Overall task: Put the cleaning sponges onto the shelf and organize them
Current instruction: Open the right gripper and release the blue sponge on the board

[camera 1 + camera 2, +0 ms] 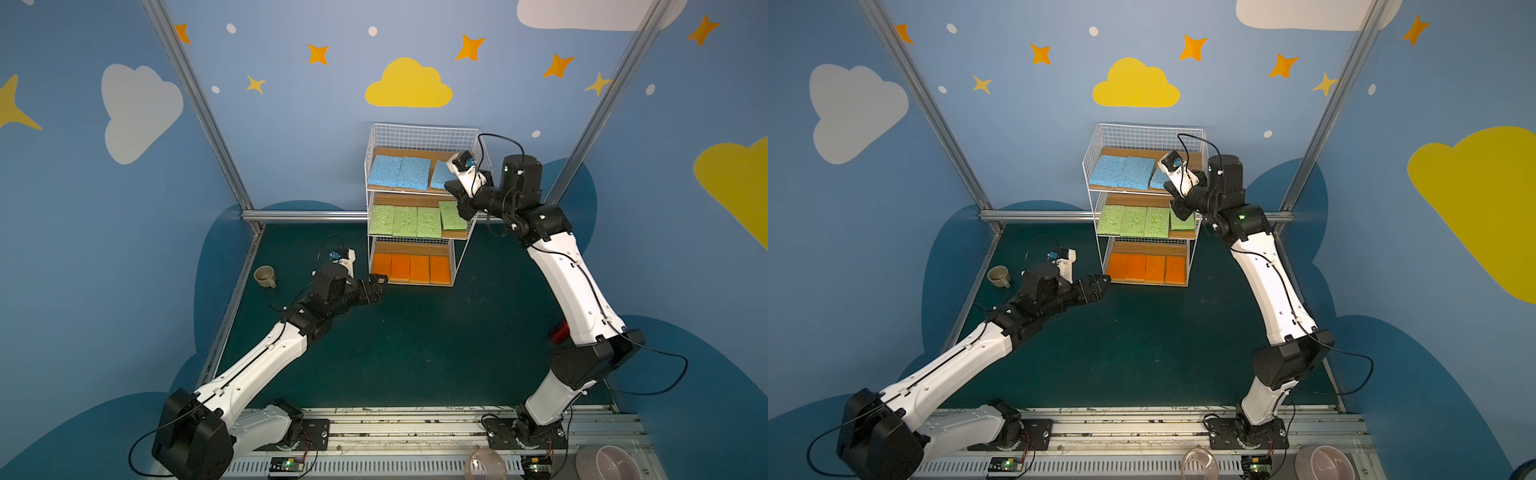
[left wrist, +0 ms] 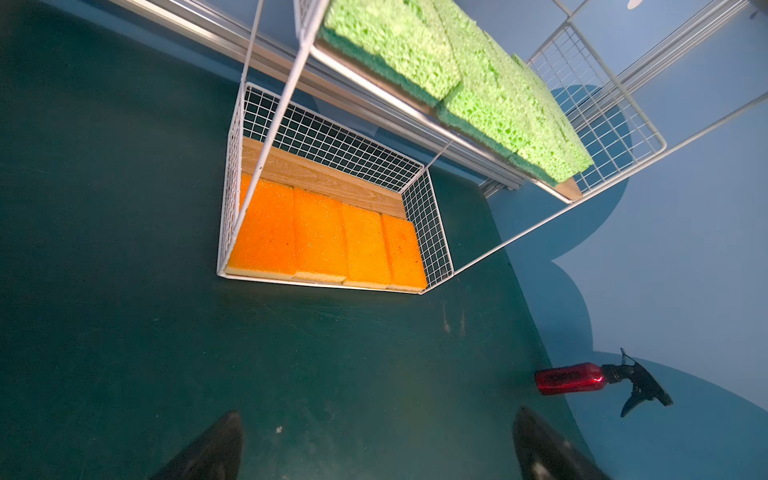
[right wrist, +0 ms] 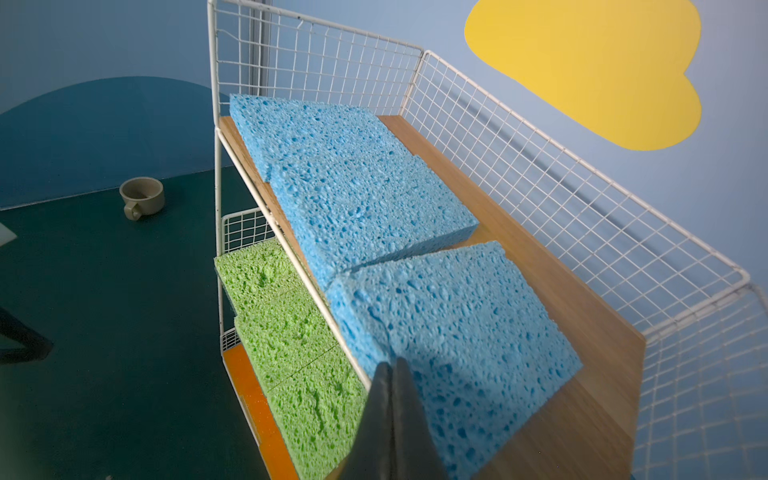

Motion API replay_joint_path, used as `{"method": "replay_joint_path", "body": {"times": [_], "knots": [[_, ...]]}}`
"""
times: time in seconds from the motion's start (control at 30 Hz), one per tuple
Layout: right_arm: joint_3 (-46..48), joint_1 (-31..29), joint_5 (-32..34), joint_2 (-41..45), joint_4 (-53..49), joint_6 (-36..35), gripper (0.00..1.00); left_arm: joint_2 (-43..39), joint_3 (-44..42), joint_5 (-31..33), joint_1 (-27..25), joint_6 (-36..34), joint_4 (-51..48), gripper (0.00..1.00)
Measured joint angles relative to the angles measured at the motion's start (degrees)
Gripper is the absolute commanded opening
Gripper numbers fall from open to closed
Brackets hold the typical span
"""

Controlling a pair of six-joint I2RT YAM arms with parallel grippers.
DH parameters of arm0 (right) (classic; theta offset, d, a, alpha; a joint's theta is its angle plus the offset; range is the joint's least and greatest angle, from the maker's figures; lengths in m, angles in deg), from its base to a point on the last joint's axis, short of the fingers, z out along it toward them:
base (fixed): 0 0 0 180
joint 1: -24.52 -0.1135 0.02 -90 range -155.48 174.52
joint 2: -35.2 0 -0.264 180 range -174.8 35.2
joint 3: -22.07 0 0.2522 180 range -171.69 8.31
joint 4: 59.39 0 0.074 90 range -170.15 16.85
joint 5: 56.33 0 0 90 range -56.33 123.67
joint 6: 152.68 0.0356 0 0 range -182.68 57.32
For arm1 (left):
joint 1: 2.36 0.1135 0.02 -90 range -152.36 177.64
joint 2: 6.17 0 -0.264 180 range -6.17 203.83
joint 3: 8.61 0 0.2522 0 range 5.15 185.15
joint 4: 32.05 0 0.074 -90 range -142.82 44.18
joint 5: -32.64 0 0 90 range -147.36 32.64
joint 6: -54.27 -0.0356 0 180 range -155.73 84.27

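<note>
The shelf (image 1: 424, 137) stands at the back of the dark green mat in both top views. Three blue cleaning sponges (image 1: 399, 171) lie on its top board, several green ones (image 1: 405, 221) on the middle board and several orange ones (image 1: 411, 268) on the bottom board. The rightmost blue sponge (image 3: 457, 332) sits askew, one corner at the front rail. My right gripper (image 3: 392, 368) is shut and empty, its tips over that sponge's near edge. My left gripper (image 2: 380, 419) hangs open and empty low over the mat, in front of the orange row (image 2: 328, 237).
A beige mug (image 1: 265, 276) stands on the mat left of the shelf. A red spray bottle (image 2: 569, 378) lies near the mat's right edge. A clear cup (image 1: 486, 461) and a pink bowl (image 1: 611, 461) sit by the front rail.
</note>
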Motion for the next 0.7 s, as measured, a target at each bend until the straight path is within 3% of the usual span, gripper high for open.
{"method": "replay_joint_path", "body": {"times": [0.1,0.2,0.4,0.7], "knots": [[0.5,0.5,-0.8,0.0,1.2,0.5,0.38,0.0,0.0,0.1,0.0,0.0,-0.1,1.00],[1.0,0.7,-1.4,0.0,1.6,1.2,0.50,0.0,0.1,0.2,0.0,0.0,-0.1,1.00],[2.3,0.8,-2.0,0.5,3.0,1.7,0.63,0.0,1.3,0.2,0.0,-0.2,-1.2,1.00],[3.9,1.0,-3.2,3.5,4.6,3.0,0.74,-1.6,2.7,0.2,0.9,-1.3,-4.8,1.00]]}}
